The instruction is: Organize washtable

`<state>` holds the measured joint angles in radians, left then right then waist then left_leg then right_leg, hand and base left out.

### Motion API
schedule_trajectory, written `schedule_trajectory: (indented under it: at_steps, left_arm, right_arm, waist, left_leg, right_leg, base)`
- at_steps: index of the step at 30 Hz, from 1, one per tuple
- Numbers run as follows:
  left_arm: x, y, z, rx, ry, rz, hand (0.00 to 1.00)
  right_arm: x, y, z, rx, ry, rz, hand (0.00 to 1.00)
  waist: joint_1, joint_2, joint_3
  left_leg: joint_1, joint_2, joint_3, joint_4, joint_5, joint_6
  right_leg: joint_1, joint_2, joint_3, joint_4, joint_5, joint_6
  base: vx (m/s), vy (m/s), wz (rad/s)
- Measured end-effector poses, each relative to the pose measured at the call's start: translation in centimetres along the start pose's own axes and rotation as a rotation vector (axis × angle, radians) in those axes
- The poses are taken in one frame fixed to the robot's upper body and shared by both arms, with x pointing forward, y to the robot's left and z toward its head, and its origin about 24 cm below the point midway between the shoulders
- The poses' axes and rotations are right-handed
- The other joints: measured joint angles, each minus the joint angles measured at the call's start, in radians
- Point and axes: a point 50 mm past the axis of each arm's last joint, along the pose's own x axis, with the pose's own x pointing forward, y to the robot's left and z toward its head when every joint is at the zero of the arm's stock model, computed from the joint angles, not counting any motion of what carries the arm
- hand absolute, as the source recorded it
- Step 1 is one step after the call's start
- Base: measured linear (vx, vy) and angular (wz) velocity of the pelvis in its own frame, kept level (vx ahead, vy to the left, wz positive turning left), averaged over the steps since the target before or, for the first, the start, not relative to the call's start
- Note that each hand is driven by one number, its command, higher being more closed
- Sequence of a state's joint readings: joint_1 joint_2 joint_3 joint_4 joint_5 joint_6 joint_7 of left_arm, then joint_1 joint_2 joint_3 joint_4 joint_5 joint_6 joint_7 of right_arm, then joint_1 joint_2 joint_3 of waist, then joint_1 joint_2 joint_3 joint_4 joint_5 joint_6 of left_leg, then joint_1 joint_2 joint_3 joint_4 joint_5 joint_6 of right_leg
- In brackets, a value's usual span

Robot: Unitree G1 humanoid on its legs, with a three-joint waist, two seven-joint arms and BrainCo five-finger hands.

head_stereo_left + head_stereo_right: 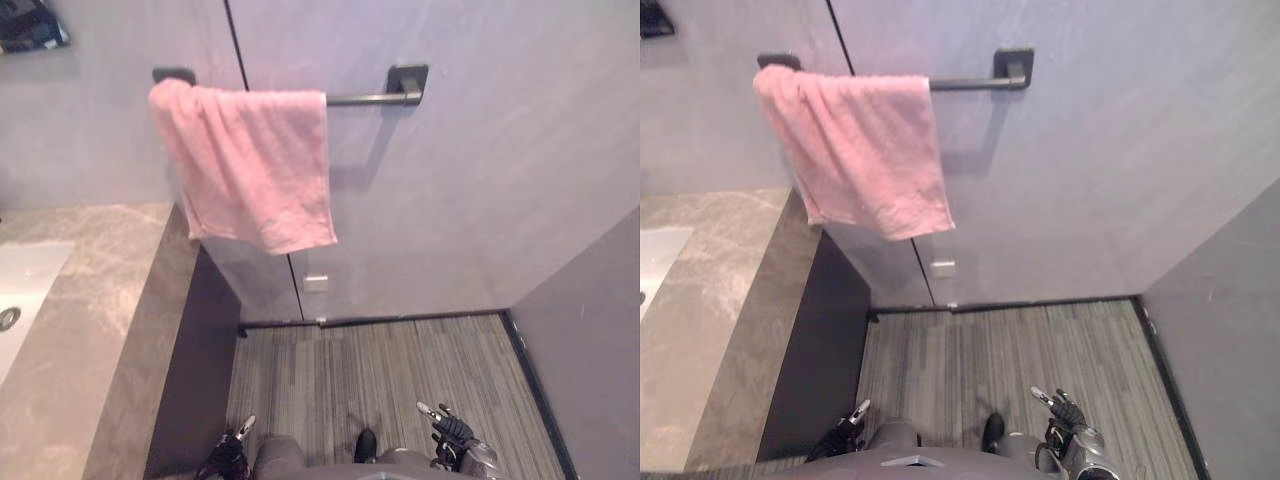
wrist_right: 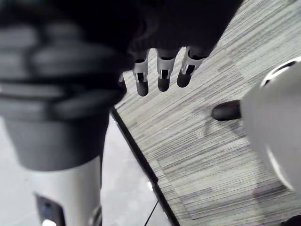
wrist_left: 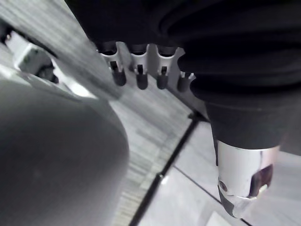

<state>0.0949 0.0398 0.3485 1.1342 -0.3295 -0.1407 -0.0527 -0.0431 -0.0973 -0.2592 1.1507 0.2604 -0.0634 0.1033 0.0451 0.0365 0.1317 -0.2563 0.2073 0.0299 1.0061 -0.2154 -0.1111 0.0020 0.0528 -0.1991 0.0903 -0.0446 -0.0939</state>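
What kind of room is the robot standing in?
Most likely a bathroom. A pink towel hangs over a bar on the wall, and beside it a stone-look counter holds a white sink with a drain.

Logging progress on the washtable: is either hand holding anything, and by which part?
Nothing is held. The left hand and right hand hang low above the floor, both open and empty; the pink towel hangs untouched over its wall bar.
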Motion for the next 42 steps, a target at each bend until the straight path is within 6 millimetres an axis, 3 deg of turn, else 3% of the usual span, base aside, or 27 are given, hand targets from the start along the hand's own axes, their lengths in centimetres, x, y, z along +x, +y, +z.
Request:
schedule_trajectory:
  at_steps: [1, 2, 4, 5, 6, 8, 9, 11, 15, 18, 20, 22, 24, 25, 26, 27, 30, 33, 36, 38, 42]
  left_arm:
    - [0.0, 0.1, 0.0, -0.005, 0.000, 0.006, 0.00]
    - [-0.3, 0.6, -0.6, -0.005, 0.015, 0.019, 0.00]
    - [-0.6, 1.2, -1.6, -0.008, 0.040, 0.034, 0.00]
    - [-0.9, 1.4, -2.3, -0.012, 0.061, 0.042, 0.00]
    - [-1.2, 1.8, -3.1, -0.016, 0.087, 0.055, 0.00]
    - [-1.4, 2.3, -3.4, -0.015, 0.094, 0.073, 0.00]
    - [-1.4, 2.7, -3.2, -0.005, 0.089, 0.081, 0.00]
    - [-1.2, 2.8, -2.6, 0.019, 0.076, 0.079, 0.00]
    - [-0.6, 2.0, -1.1, 0.089, 0.044, 0.041, 0.00]
    - [-0.2, 1.0, 0.0, 0.143, 0.008, 0.001, 0.00]
    - [-0.1, 0.5, 0.2, 0.188, 0.000, -0.019, 0.00]
    - [-0.1, 0.4, 0.3, 0.211, -0.001, -0.026, 0.00]
    - [0.0, -0.3, 0.9, 0.235, -0.029, -0.048, 0.00]
    - [0.0, -0.5, 1.1, 0.245, -0.044, -0.055, 0.00]
    - [0.1, -1.1, 2.0, 0.265, -0.087, -0.076, 0.00]
    - [0.0, -1.2, 2.4, 0.278, -0.117, -0.089, 0.00]
    - [-0.7, -3.1, 2.2, 0.197, -0.181, -0.143, 0.00]
    - [-1.1, -3.4, 1.9, 0.135, -0.195, -0.159, 0.00]
    - [-1.3, -3.5, 2.3, 0.100, -0.215, -0.172, 0.00]
    - [-1.7, -3.3, 2.7, 0.064, -0.244, -0.189, 0.00]
    - [-2.1, -3.7, 3.9, 0.015, -0.301, -0.222, 0.00]
  right_arm:
    - [0.1, 0.1, 0.2, -0.003, -0.003, -0.002, 0.00]
    - [0.1, 0.2, 0.3, -0.006, -0.006, -0.003, 0.00]
    - [0.0, 0.1, 0.1, -0.012, -0.004, -0.005, 0.00]
    - [-0.1, -0.1, -0.2, -0.025, 0.006, -0.011, 0.00]
    - [-0.2, -0.4, -0.7, -0.027, 0.018, -0.018, 0.00]
    - [-0.3, -0.2, -1.3, -0.039, 0.036, -0.013, 0.00]
    - [-0.4, 0.1, -1.7, -0.061, 0.049, -0.003, 0.00]
    - [-0.4, 0.4, -2.0, -0.077, 0.061, 0.005, 0.00]
    - [-0.3, 0.9, -2.1, -0.121, 0.076, 0.033, 0.00]
    - [-0.3, 1.3, -2.2, -0.125, 0.078, 0.051, 0.00]
    - [-0.2, 1.5, -2.1, -0.144, 0.075, 0.061, 0.00]
    - [-0.1, 2.1, -1.8, -0.179, 0.069, 0.082, 0.00]
    - [0.0, 3.1, -1.1, -0.236, 0.043, 0.122, 0.00]
    - [0.0, 3.4, -1.0, -0.252, 0.029, 0.134, 0.00]
    - [-0.2, 4.2, -0.7, -0.279, -0.006, 0.161, 0.00]
    - [-0.4, 4.9, -0.3, -0.299, -0.050, 0.185, 0.00]
    - [-1.2, 5.7, 2.3, -0.310, -0.207, 0.209, 0.00]
    - [-2.3, 6.3, 4.4, -0.306, -0.344, 0.241, 0.00]
    - [-3.2, 6.6, 5.3, -0.300, -0.413, 0.258, 0.00]
    - [-4.2, 7.5, 6.9, -0.308, -0.506, 0.298, 0.00]
    - [-6.1, 9.1, 9.5, -0.322, -0.669, 0.370, 0.00]
  waist:
    - [0.001, -0.001, 0.002]
    - [0.005, -0.004, 0.003]
    - [0.005, 0.000, 0.001]
    - [0.006, 0.010, -0.006]
    - [0.012, 0.014, -0.011]
    - [0.011, 0.001, -0.011]
    - [0.011, -0.030, -0.020]
    - [0.010, -0.052, -0.036]
    - [0.011, -0.050, -0.047]
    - [0.003, -0.049, -0.048]
    - [-0.007, -0.050, -0.046]
    - [-0.008, -0.046, -0.045]
    - [-0.009, -0.043, -0.045]
    - [-0.010, -0.049, -0.048]
    - [-0.009, -0.077, -0.058]
    - [-0.010, -0.109, -0.068]
    - [-0.013, -0.074, -0.098]
    - [-0.013, -0.052, -0.113]
    - [-0.013, -0.055, -0.113]
    - [-0.012, -0.070, -0.116]
    - [-0.010, -0.071, -0.117]
  left_leg:
    - [-0.026, -0.016, 0.017, -0.083, -0.018, 0.013]
    - [-0.032, -0.056, 0.035, -0.301, -0.021, 0.014]
    - [-0.016, -0.091, 0.029, -0.585, 0.010, 0.008]
    - [0.001, -0.105, 0.005, -0.770, 0.080, 0.012]
    - [0.019, -0.114, -0.008, -0.802, 0.176, 0.021]
    - [0.043, -0.150, -0.001, -0.799, 0.223, 0.070]
    - [0.062, -0.179, 0.021, -0.812, 0.208, 0.084]
    - [0.083, -0.211, 0.041, -0.825, 0.188, 0.108]
    - [0.171, -0.238, 0.074, -0.870, 0.169, 0.138]
    - [0.213, -0.240, 0.078, -0.881, 0.156, 0.156]
    - [0.247, -0.234, 0.076, -0.899, 0.149, 0.166]
    - [0.274, -0.221, 0.077, -0.921, 0.149, 0.166]
    - [0.270, -0.194, 0.077, -0.921, 0.144, 0.148]
    - [0.262, -0.194, 0.076, -0.917, 0.143, 0.141]
    - [0.246, -0.207, 0.073, -0.910, 0.135, 0.125]
    - [0.236, -0.224, 0.067, -0.909, 0.129, 0.111]
    - [0.222, -0.184, 0.047, -0.933, 0.150, 0.077]
    - [0.194, -0.154, 0.035, -0.941, 0.158, 0.064]
    - [0.196, -0.141, 0.019, -0.950, 0.163, 0.053]
    - [0.192, -0.136, 0.021, -0.956, 0.163, 0.051]
    - [0.191, -0.148, 0.021, -0.966, 0.163, 0.052]
  right_leg:
    - [0.015, -0.009, 0.010, -0.004, -0.014, 0.008]
    - [0.030, -0.030, 0.031, -0.002, -0.043, 0.016]
    - [0.045, -0.046, 0.051, -0.005, -0.061, 0.038]
    - [0.057, -0.048, 0.062, -0.012, -0.073, 0.055]
    - [0.066, -0.051, 0.079, -0.004, -0.094, 0.077]
    - [0.083, -0.086, 0.093, 0.032, -0.135, 0.117]
    - [0.086, -0.122, 0.101, 0.054, -0.157, 0.134]
    - [0.087, -0.158, 0.109, 0.070, -0.165, 0.139]
    - [0.079, -0.183, 0.147, 0.177, -0.154, 0.155]
    - [-0.010, -0.193, 0.158, 0.396, -0.134, 0.182]
    - [-0.055, -0.202, 0.159, 0.517, -0.128, 0.171]
    - [-0.078, -0.200, 0.131, 0.519, -0.191, 0.156]
    - [-0.107, -0.196, 0.098, 0.367, -0.210, 0.161]
    - [-0.105, -0.198, 0.102, 0.301, -0.195, 0.171]
    - [-0.116, -0.211, 0.108, 0.194, -0.109, 0.174]
    - [-0.126, -0.229, 0.118, 0.165, -0.065, 0.194]
    - [-0.129, -0.186, 0.101, 0.099, -0.050, 0.181]
    - [-0.119, -0.148, 0.088, 0.026, -0.012, 0.171]
    - [-0.098, -0.132, 0.073, 0.000, 0.002, 0.154]
    - [-0.094, -0.126, 0.071, -0.024, 0.018, 0.150]
    - [-0.085, -0.130, 0.071, -0.055, 0.031, 0.158]
  base:
    - [-0.38, 0.066, -0.32]
    - [-0.41, 0.089, -0.34]
    - [-0.35, 0.103, -0.31]
    - [-0.12, 0.157, -0.35]
    - [0.02, 0.194, -0.31]
    - [0.34, 0.236, -0.13]
    - [0.37, 0.197, -0.05]
    - [0.33, 0.136, -0.11]
    - [0.29, 0.131, -0.24]
    - [0.17, 0.095, -0.05]
    - [0.13, 0.019, -0.02]
    - [0.05, -0.026, -0.11]
    - [-0.15, -0.019, -0.07]
    - [-0.29, -0.025, 0.01]
    - [-0.23, -0.112, 0.14]
    - [-0.19, -0.139, 0.15]
    - [-0.02, -0.155, 0.06]
    - [0.03, -0.113, 0.00]
    - [0.06, -0.065, 0.13]
    - [0.07, -0.016, -0.01]
    - [0.05, 0.022, 0.00]
